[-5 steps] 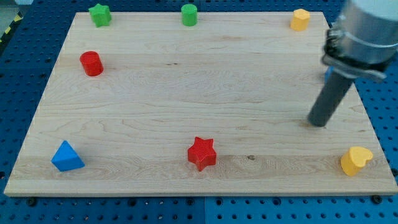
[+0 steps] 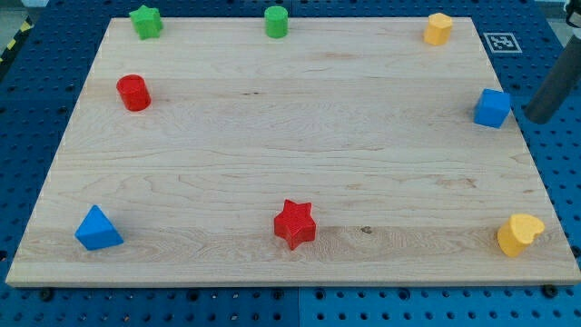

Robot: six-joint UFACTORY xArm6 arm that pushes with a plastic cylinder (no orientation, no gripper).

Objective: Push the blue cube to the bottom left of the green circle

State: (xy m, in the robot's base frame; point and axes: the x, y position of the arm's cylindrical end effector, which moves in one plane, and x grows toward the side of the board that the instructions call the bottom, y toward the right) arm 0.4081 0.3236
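Note:
The blue cube point(image 2: 492, 108) sits at the board's right edge, a little above mid-height. The green circle point(image 2: 276, 21) stands at the top edge, near the middle. My tip point(image 2: 537, 118) is just off the board at the view's right, a short way right of the blue cube and not touching it. Only the rod's lower part shows at the frame's right edge.
A green star point(image 2: 145, 21) is at the top left, a red cylinder point(image 2: 133, 92) below it. A blue triangle point(image 2: 97, 229) is at the bottom left, a red star point(image 2: 295, 223) at bottom middle. A yellow block point(image 2: 438, 28) is top right, a yellow heart point(image 2: 519, 234) bottom right.
The rod has moved right and up, off the board's right edge. The blue cube, hidden behind the arm before, now shows.

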